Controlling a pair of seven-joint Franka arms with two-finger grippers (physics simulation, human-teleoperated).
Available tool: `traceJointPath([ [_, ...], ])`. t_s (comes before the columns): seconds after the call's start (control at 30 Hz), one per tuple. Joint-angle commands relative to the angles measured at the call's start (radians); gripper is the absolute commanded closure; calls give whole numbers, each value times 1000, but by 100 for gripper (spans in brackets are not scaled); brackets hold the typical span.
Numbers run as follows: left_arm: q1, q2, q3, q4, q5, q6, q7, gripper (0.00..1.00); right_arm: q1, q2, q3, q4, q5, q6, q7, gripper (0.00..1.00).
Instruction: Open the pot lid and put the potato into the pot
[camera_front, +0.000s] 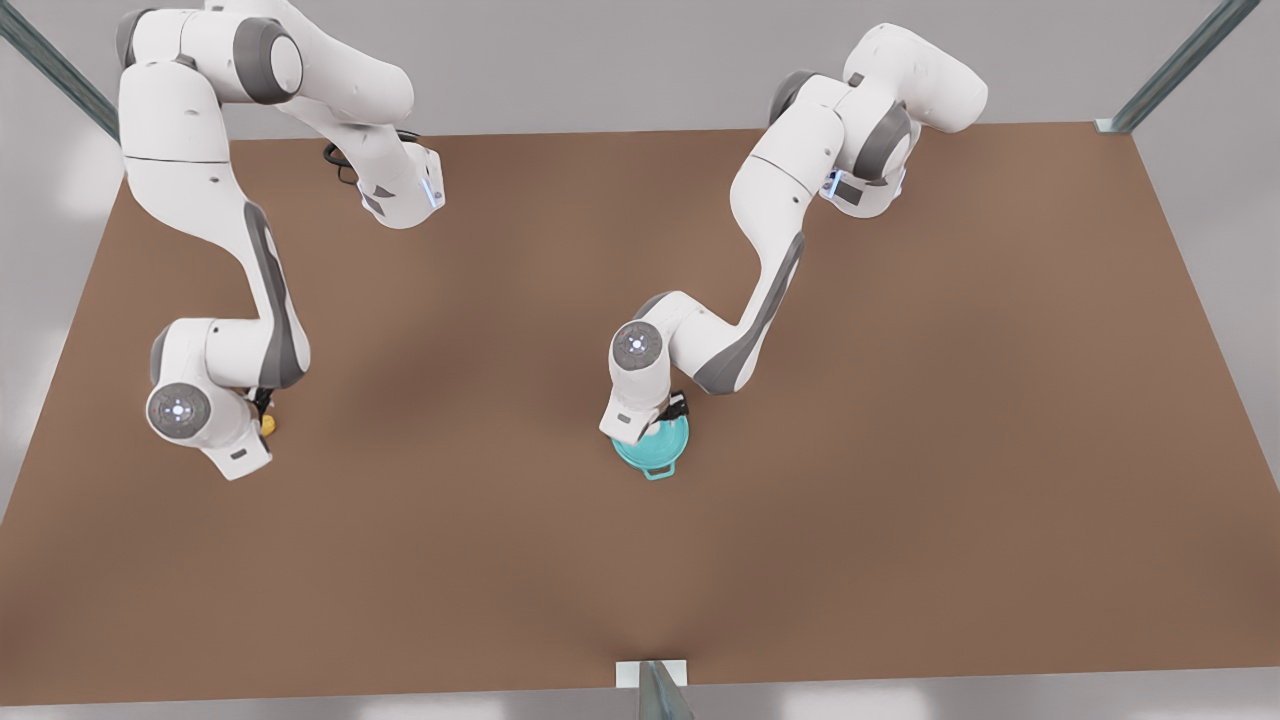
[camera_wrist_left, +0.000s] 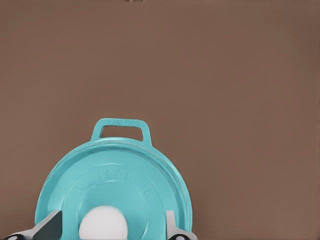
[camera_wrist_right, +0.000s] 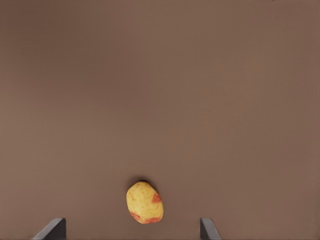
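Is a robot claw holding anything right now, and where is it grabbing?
Nothing is held. The left claw is open around the pot lid's white knob, not pinching it. The right claw is open above the potato.

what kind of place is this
Likely a simulated robot test bench, not a kitchen: two white arms over a bare brown table, with only a lidded pot and a potato, and grey walls around.
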Motion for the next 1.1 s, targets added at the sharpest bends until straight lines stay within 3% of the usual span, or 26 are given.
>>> traceJointPath([
  [0.0,0,3,0,1,1,24,-91,0,0,9,0,1,-6,78,-22,0],
  [0.13,0,8,0,4,1,25,-89,0,-22,28,8,-19,-29,103,-22,0],
  [0.17,0,6,0,4,1,24,-89,20,-23,38,9,-19,-29,103,-22,0],
  [0.27,0,5,0,1,-1,10,-89,52,-51,71,11,-19,-29,115,-21,0],
  [0.37,0,-6,-1,2,-5,-34,-71,63,-98,72,37,-21,-54,114,-22,0],
  [0.5,109,-75,-6,13,-59,-212,55,63,-148,77,75,-47,-89,115,-16,1],
  [0.67,345,-58,3,11,-54,-173,377,63,-172,71,92,-119,-112,204,4,1],
  [0.97,356,69,8,11,-39,47,397,61,-233,92,130,-117,-201,261,10,1],
  [1.0,356,69,8,14,-39,48,397,27,-236,98,130,-117,-206,262,10,1],
  [1.03,359,63,9,16,-42,36,446,0,-241,103,130,-117,-207,264,11,1],
  [1.07,363,56,12,16,-44,13,475,0,-243,104,135,-117,-207,264,14,1],
])
